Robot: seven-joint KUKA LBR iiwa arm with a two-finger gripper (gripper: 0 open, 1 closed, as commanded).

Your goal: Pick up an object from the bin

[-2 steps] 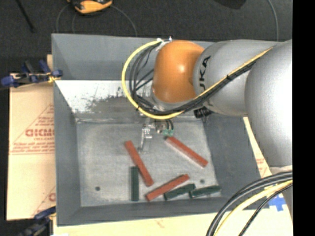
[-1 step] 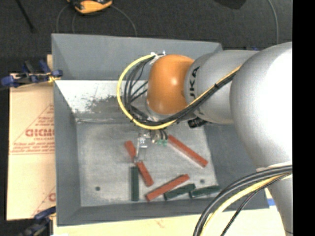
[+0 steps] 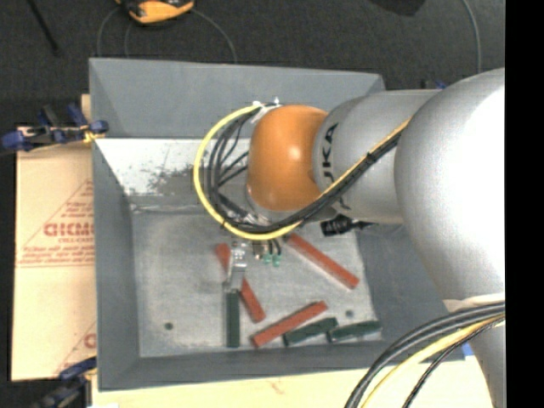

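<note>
The silver arm (image 3: 442, 168) and its orange wrist cover (image 3: 285, 155) hang over the grey bin (image 3: 110, 270). The gripper (image 3: 237, 266) is at floor centre, on a long red stick (image 3: 250, 303); its opening cannot be told. A dark green stick (image 3: 231, 321) lies at 6 o'clock, a long red stick (image 3: 325, 262) at 3, and three more sticks (image 3: 289, 324) at 5.

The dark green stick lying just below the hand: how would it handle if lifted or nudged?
The dark green stick looks straight, so it is probably stiff. It is thin, so likely light. Its sides seem flat, so a nudge from the hand would probably slide or swivel it on the bin floor rather than roll it.
</note>
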